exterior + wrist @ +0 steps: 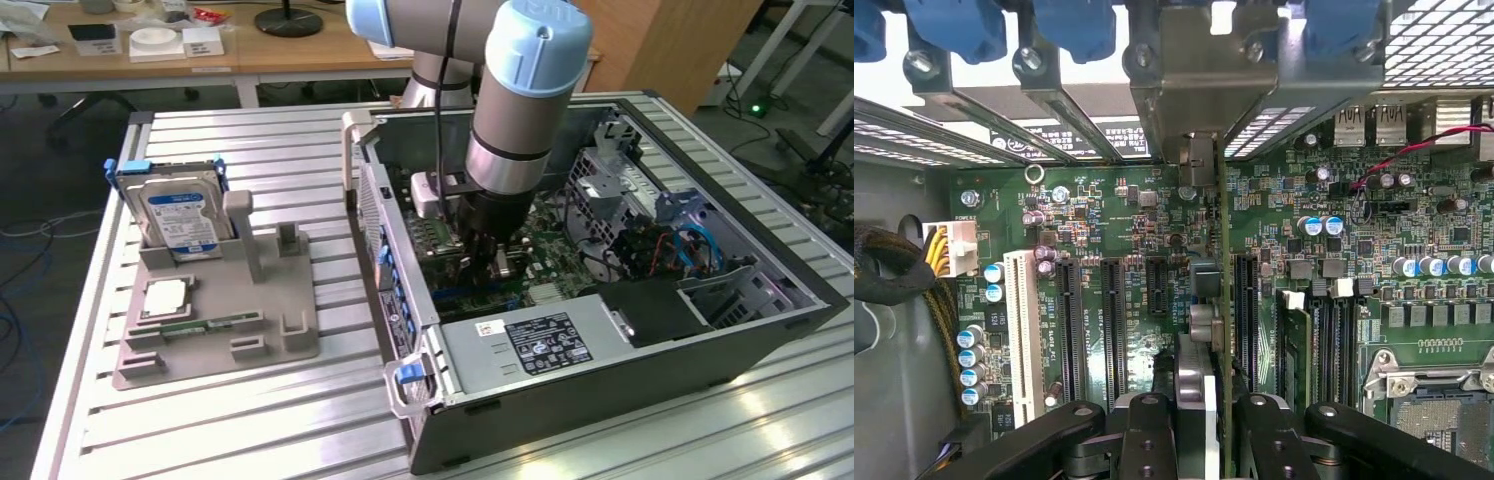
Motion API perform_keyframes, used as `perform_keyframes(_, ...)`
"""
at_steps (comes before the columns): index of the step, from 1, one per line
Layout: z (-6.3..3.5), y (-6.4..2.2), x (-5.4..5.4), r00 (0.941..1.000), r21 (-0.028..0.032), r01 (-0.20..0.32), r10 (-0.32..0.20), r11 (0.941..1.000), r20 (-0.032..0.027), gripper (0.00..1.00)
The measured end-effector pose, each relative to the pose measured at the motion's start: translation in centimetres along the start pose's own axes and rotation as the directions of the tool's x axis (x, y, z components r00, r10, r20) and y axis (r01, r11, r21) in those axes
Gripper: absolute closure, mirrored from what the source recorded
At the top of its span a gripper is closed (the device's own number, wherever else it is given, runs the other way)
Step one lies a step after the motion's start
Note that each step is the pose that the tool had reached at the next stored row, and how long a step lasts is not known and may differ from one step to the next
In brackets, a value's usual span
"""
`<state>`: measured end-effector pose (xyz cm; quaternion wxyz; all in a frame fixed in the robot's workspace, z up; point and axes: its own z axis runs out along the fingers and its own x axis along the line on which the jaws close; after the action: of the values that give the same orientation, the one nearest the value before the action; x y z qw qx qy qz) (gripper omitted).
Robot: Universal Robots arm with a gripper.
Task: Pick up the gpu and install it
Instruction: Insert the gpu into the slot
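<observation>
**GPU held edge-on over the motherboard**

My gripper (1206, 420) is down inside the open computer case (747, 330), and my fingers (1146, 430) are closed partway on the gpu (1209, 330), one on each face of the card. In the wrist view the card runs straight out from between my fingers, seen edge-on, with its silver bracket (1199, 90) at the far end against the case's rear slots.

The picking up looks done (the grey parts tray (214, 330) outside the case holds a hard drive (184, 222) and small pieces, no gpu). The card stands upright over the motherboard (1104, 210), lined up among the long black slots (1112, 320). I cannot tell whether its edge is seated in a slot or just above it, so I judge the install unfinished.
</observation>
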<state>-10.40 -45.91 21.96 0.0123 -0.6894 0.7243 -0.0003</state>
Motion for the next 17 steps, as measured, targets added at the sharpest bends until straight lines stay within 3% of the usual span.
perform_keyframes(17, 0.35, 0.05, 0.01, 1.0000, 0.0000, 0.000, 0.000, 1.0000, 0.0000, 0.72)
